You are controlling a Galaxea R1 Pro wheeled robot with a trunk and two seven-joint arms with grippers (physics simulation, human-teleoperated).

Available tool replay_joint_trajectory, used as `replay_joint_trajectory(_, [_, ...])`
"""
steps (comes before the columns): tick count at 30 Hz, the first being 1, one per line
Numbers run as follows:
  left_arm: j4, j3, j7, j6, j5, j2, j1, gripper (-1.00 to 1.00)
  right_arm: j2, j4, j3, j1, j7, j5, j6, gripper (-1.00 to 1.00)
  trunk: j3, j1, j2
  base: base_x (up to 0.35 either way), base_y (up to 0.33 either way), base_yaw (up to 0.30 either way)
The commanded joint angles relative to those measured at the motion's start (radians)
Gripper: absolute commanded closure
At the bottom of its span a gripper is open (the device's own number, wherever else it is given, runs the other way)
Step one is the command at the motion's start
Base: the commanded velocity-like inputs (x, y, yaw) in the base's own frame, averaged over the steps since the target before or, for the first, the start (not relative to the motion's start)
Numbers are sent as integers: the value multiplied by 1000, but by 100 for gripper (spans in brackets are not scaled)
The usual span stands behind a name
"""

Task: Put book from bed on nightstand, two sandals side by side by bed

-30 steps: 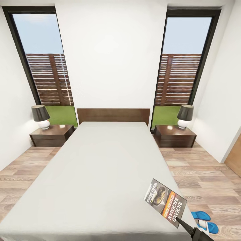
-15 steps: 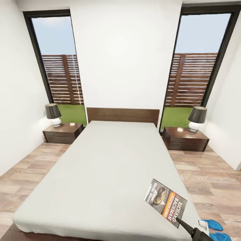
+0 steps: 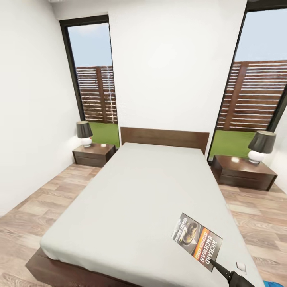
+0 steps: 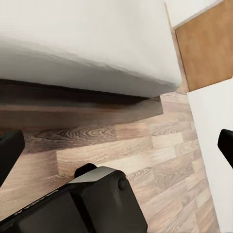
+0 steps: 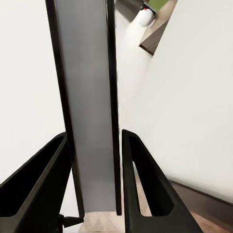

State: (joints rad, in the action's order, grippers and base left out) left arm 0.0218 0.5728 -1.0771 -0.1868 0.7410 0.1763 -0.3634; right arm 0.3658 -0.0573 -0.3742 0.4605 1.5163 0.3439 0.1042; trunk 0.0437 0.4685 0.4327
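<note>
Holding the book (image 3: 197, 242) edge-on in our right gripper (image 5: 94, 189), fingers pinched on its sides, we have it up over the bed's (image 3: 139, 207) near right corner. It has yet to reach a nightstand (image 3: 244, 171); the right one looks nearer. Our left gripper (image 4: 116, 150) hangs spread and empty above the floor. One sandal (image 3: 276, 283) peeks in beside the bed; pairing remains.
</note>
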Motion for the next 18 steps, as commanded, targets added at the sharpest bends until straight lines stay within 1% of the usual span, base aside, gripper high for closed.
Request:
replay_joint_trajectory(1, [0,9,-1,-7,6,0,-1,-100,0,-4,-1,2,2,4,11,100,2,1,2,0,0,284])
replay_joint_trajectory(9, [0,9,22,-7,6,-1,-1,-100,0,-4,-1,2,2,4,11,100,2,1,2,0,0,285])
replay_joint_trajectory(18, [0,9,26,-7,6,-1,-1,-100,0,-4,-1,2,2,4,11,100,2,1,2,0,0,287])
